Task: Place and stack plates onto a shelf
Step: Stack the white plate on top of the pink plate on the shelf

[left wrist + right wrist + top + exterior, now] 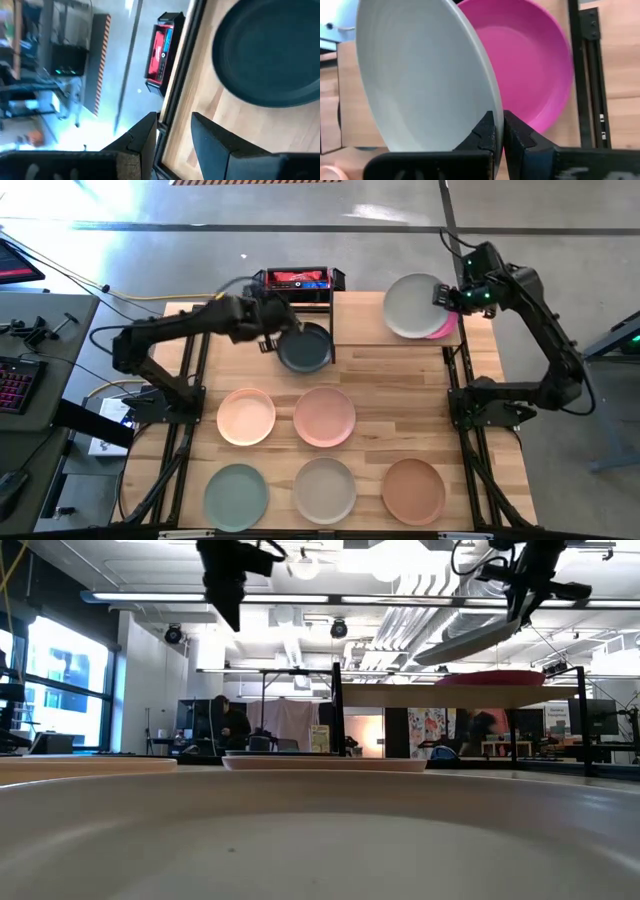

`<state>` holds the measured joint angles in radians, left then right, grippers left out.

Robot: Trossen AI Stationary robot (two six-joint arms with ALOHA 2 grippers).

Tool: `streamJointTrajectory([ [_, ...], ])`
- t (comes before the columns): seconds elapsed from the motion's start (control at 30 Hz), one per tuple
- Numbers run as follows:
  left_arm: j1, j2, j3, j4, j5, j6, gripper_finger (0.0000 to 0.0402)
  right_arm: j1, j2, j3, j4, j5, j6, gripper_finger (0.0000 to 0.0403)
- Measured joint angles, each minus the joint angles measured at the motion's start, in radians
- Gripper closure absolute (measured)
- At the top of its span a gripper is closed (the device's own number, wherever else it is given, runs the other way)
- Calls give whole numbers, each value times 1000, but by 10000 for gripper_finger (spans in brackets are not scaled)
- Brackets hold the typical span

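Right pincer (499, 131) pinches the tilted white-grey plate (420, 75) above the magenta plate (530, 65) — left pincer (172, 135) open, empty.

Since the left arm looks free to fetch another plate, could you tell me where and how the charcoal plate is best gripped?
Probably by its rim. The charcoal plate lies flat on the tabletop beside the shelf's black post, so its thin raised edge is the only part two fingers could pinch. The open left end effector hovers at its left rim; coming down from above there, one finger inside and one outside, looks clearest.
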<state>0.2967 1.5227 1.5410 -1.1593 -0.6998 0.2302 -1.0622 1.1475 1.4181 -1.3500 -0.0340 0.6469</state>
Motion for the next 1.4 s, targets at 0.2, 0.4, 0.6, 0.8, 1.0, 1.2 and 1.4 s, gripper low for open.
streamJointTrajectory([
  [0.2, 96, -62, 0, 0, 93, 10, 291, 5, -27, 0, 1, 25, 72, 403],
  [0.4, 151, -90, -1, 1, 116, 10, 291, 10, -93, -10, -13, 42, 161, 403],
  [0.6, 180, -90, -1, 2, 124, 24, 291, 57, -237, -185, 71, 79, 298, 403],
  [0.8, 195, -90, -1, 5, 146, 60, 291, 61, -364, -360, 265, 104, 395, 403],
  [1.0, 209, -90, -1, 14, 195, 79, 291, 61, -417, -483, 322, 107, 500, 403],
  [1.2, 221, -90, -2, 15, 227, 79, 291, 61, -420, -540, 383, 135, 559, 403],
  [1.4, 221, -90, -2, 15, 227, 79, 291, 61, -421, -541, 384, 142, 577, 403],
])
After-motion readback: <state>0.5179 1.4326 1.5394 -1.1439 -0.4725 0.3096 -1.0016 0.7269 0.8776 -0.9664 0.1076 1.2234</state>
